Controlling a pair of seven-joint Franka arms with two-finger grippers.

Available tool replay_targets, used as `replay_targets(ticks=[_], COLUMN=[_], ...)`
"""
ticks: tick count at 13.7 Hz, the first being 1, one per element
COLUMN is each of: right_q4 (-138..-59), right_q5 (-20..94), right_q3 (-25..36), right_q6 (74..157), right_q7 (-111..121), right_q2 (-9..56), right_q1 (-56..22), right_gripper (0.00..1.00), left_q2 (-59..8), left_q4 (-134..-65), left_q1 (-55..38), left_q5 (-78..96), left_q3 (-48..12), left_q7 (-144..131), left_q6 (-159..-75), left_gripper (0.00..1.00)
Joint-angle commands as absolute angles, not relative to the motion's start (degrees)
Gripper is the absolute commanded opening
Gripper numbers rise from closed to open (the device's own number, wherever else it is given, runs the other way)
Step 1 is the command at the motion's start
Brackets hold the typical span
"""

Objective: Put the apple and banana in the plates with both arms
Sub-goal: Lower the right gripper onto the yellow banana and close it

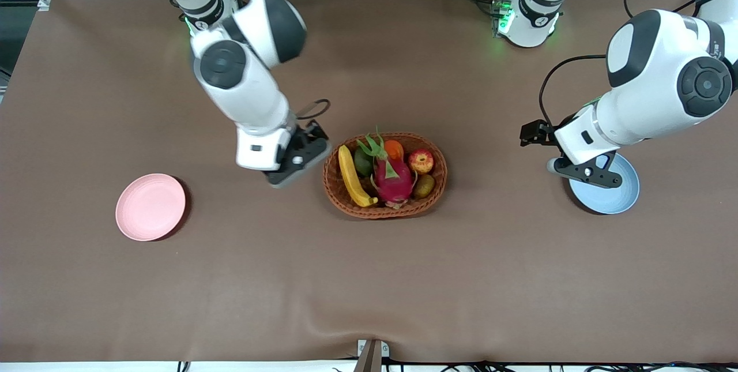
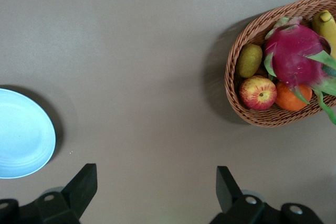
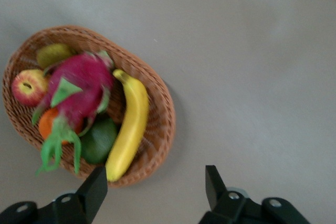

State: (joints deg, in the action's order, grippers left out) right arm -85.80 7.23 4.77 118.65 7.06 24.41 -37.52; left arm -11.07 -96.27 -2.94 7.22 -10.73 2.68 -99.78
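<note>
The banana (image 1: 353, 177) lies along the rim of a wicker basket (image 1: 441, 179) at mid-table, on the side toward the right arm's end. The apple (image 1: 421, 161) sits in the same basket toward the left arm's end. My right gripper (image 1: 288, 175) hovers over the table just beside the basket; in the right wrist view it (image 3: 155, 187) is open and empty, with the banana (image 3: 128, 124) close to one finger (image 3: 94, 192). My left gripper (image 1: 582, 169) hangs open and empty over the edge of the blue plate (image 1: 617, 190). The pink plate (image 1: 150, 206) lies bare toward the right arm's end.
The basket also holds a magenta dragon fruit (image 1: 393, 179), an orange (image 1: 394, 149), a brown kiwi (image 1: 425, 186) and a dark green fruit (image 1: 362, 161). The left wrist view shows the blue plate (image 2: 21, 132), the apple (image 2: 258, 92) and brown tablecloth between them.
</note>
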Motion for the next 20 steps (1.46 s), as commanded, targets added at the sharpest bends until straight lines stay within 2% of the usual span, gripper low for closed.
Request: replay_targets(ticks=[1,4,7,13,20], right_q4=[-82.5,-82.1,-78.6,-76.5,-76.2], right_q5=[6.8,6.7,6.5,6.5,6.5], right_q3=[5.5,5.5,5.6,5.6,5.5], right_q6=[125.1,130.9,132.5,140.5,141.0], right_q7=[7.6,7.6,7.6,7.6,7.5], right_q2=[30.1,33.8,38.0,44.3,45.8], right_q1=[-40.6,-42.5,-43.3,-43.9,-43.9], right_gripper=[0.77,0.68,0.58,0.58,0.58], left_q2=[-10.6,-11.0,-11.8,-12.3,-12.8], left_q4=[-96.9,-96.8,-96.8,-96.8,-96.8], left_q1=[-2.6,-2.6,-2.6,-2.4,-2.5], left_q5=[8.3,8.3,8.4,8.4,8.4], left_q3=[-10.8,-10.8,-11.0,-11.3,-11.3], left_q7=[4.3,4.4,5.9,6.3,6.6], left_q6=[-100.5,-100.5,-101.0,-101.0,-101.5], left_gripper=[1.0,1.0,1.0,1.0,1.0])
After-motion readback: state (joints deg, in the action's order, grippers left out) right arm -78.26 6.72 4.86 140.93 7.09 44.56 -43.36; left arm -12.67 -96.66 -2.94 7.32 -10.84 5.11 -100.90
